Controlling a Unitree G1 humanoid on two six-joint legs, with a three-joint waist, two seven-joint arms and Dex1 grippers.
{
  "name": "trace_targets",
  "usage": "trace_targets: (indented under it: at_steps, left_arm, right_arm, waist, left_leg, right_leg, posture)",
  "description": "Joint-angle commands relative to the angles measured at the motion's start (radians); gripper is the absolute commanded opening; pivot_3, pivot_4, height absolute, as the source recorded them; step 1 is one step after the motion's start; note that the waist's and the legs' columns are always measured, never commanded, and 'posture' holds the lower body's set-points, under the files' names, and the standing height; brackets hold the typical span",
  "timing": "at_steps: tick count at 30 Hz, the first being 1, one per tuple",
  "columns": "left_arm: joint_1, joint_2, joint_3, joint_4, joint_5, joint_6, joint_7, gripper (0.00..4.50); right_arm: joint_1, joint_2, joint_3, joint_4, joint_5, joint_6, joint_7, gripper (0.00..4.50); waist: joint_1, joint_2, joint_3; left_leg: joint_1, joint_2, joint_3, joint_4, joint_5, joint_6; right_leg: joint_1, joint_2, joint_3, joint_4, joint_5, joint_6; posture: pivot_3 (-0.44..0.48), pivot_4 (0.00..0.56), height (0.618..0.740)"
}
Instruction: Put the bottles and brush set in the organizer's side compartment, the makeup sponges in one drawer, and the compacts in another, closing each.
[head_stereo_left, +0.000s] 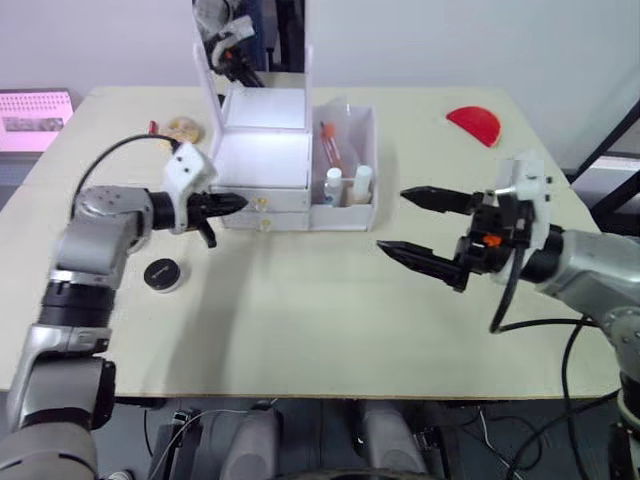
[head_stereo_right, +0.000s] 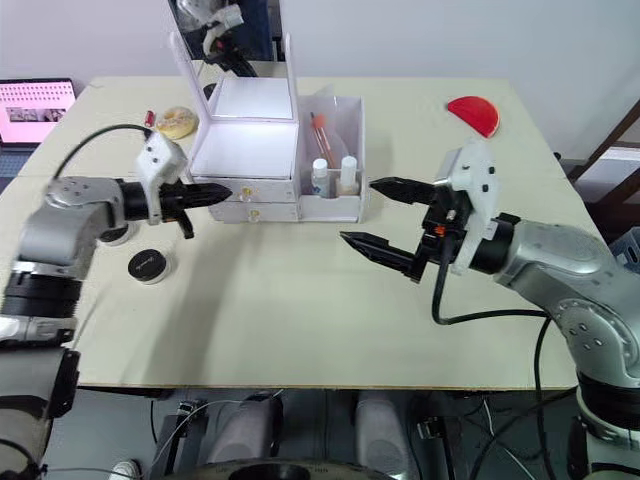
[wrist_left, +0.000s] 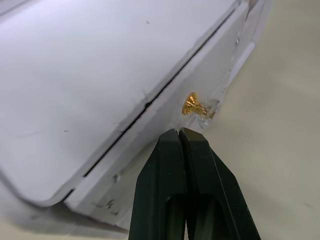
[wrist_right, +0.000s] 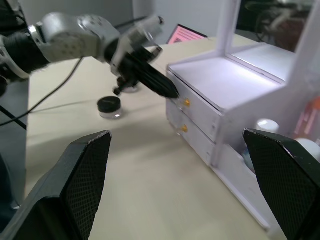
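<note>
Two gold-knobbed drawers (wrist_right: 192, 107), white organizer (head_stereo_left: 262, 160)

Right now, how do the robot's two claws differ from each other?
The left gripper has its two black fingers pressed together, while the right gripper has its fingers spread wide apart. The left gripper's tip sits right at the organizer, beside the gold knob of the top drawer; the right gripper hangs over bare table, off to the organizer's right and apart from it. Both point toward the organizer and hold nothing.
</note>
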Motion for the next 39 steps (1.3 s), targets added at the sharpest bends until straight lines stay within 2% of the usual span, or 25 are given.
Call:
trace_targets:
  at_steps: [1, 2, 5, 8, 12, 13, 17, 21, 24, 29, 34, 38, 39]
  left_arm:
    - [0.086, 0.110, 0.168, -0.094, -0.125, 0.089, -0.075, 0.07]
    - [0.134, 0.146, 0.221, -0.105, -0.146, 0.101, -0.090, 0.07]
    - [0.259, 0.215, 0.380, -0.104, -0.190, 0.139, -0.087, 0.83]
    - [0.398, 0.254, 0.540, -0.019, -0.169, 0.093, -0.066, 2.28]
    - [0.588, 0.290, 0.720, 0.210, -0.083, -0.108, -0.034, 4.28]
    - [0.620, 0.297, 0.752, 0.265, -0.072, -0.155, -0.026, 4.46]
    - [0.683, 0.324, 0.833, 0.467, -0.052, -0.308, 0.014, 4.46]
    - [0.693, 0.348, 0.850, 0.589, -0.051, -0.408, 0.045, 4.46]
    - [0.687, 0.363, 0.840, 0.638, -0.057, -0.447, 0.050, 4.46]
    - [0.672, 0.367, 0.816, 0.658, -0.068, -0.468, 0.044, 4.46]
    - [0.656, 0.323, 0.748, 0.562, -0.077, -0.447, 0.030, 4.46]
    - [0.675, 0.190, 0.651, 0.252, -0.121, -0.348, 0.077, 4.46]
    - [0.684, 0.133, 0.610, 0.133, -0.143, -0.308, 0.112, 4.46]
  right_arm:
    - [0.058, -0.048, -0.093, 0.042, -0.031, -0.015, 0.041, 4.50]
    - [0.089, -0.060, -0.114, 0.060, -0.046, -0.020, 0.055, 4.50]
    - [0.201, -0.090, -0.155, 0.118, -0.117, -0.049, 0.111, 4.50]
    - [0.312, -0.074, -0.210, 0.201, -0.193, -0.117, 0.146, 4.50]
    - [0.470, -0.056, -0.339, 0.379, -0.316, -0.265, 0.219, 4.50]
    - [0.497, -0.053, -0.373, 0.430, -0.336, -0.303, 0.240, 4.50]
    - [0.574, -0.064, -0.473, 0.615, -0.389, -0.426, 0.335, 4.50]
    - [0.593, -0.086, -0.522, 0.768, -0.428, -0.509, 0.396, 4.50]
    - [0.597, -0.092, -0.531, 0.805, -0.442, -0.533, 0.415, 4.50]
    - [0.597, -0.076, -0.530, 0.771, -0.433, -0.523, 0.414, 4.50]
    - [0.573, -0.053, -0.495, 0.651, -0.389, -0.449, 0.378, 4.50]
    - [0.519, -0.054, -0.444, 0.462, -0.270, -0.283, 0.343, 4.50]
    - [0.493, -0.060, -0.418, 0.407, -0.235, -0.240, 0.328, 4.50]
  waist:
    - [-0.002, 0.000, 0.000]
    - [-0.002, 0.000, 0.000]
    - [0.003, 0.000, 0.000]
    - [0.007, 0.000, 0.000]
    - [0.007, 0.000, 0.000]
    - [0.006, 0.000, 0.000]
    - [0.007, 0.000, 0.000]
    - [0.005, -0.002, -0.001]
    - [0.001, -0.001, -0.001]
    - [-0.005, -0.001, -0.001]
    - [-0.004, 0.000, -0.001]
    - [0.002, 0.003, -0.001]
    - [0.003, 0.003, -0.001]
  left_leg:
    - [0.000, 0.000, 0.000, -0.001, 0.000, 0.001]
    - [0.000, 0.000, 0.000, -0.001, -0.001, 0.002]
    - [0.000, 0.000, 0.000, -0.001, -0.003, 0.006]
    - [-0.001, 0.000, 0.001, 0.000, -0.003, 0.006]
    - [0.000, 0.000, 0.002, 0.001, -0.004, 0.006]
    - [0.000, 0.000, 0.002, 0.001, -0.004, 0.006]
    - [0.000, 0.000, 0.002, 0.001, -0.004, 0.005]
    - [0.001, 0.000, 0.002, 0.002, -0.004, 0.005]
    - [0.001, 0.000, 0.003, 0.002, -0.004, 0.004]
    - [0.001, 0.000, 0.003, -0.001, -0.004, 0.005]
    - [0.001, 0.000, 0.003, -0.001, -0.004, 0.005]
    - [0.002, 0.000, 0.003, 0.002, -0.004, 0.004]
    - [0.002, 0.000, 0.003, 0.002, -0.004, 0.004]
  right_leg:
    - [-0.001, 0.000, 0.000, 0.000, 0.000, 0.000]
    - [-0.001, 0.000, 0.000, 0.001, -0.001, 0.001]
    - [-0.003, 0.000, 0.000, 0.001, -0.003, -0.001]
    - [-0.002, 0.000, 0.000, 0.000, -0.003, -0.001]
    - [-0.001, 0.000, 0.000, -0.001, -0.004, -0.003]
    - [-0.001, 0.000, 0.000, -0.001, -0.004, -0.002]
    - [-0.001, -0.001, 0.000, -0.001, -0.006, 0.000]
    - [-0.001, -0.001, 0.000, -0.001, -0.005, 0.000]
    - [-0.001, -0.001, 0.000, -0.001, -0.005, 0.000]
    - [-0.002, -0.001, 0.000, 0.000, -0.005, 0.000]
    - [-0.002, -0.001, 0.000, 0.000, -0.005, 0.000]
    - [0.000, -0.001, 0.001, 0.000, -0.004, -0.001]
    - [0.000, -0.001, 0.001, 0.001, -0.004, -0.001]
  posture:
    - [0.000, 0.150, 0.739]
    - [0.000, 0.150, 0.739]
    - [0.000, 0.150, 0.739]
    - [0.000, 0.150, 0.739]
    - [0.000, 0.150, 0.739]
    - [0.000, 0.150, 0.739]
    - [0.000, 0.150, 0.739]
    - [0.000, 0.150, 0.739]
    - [0.000, 0.150, 0.739]
    - [0.000, 0.150, 0.739]
    - [0.000, 0.150, 0.739]
    - [0.000, 0.150, 0.739]
    - [0.000, 0.150, 0.739]
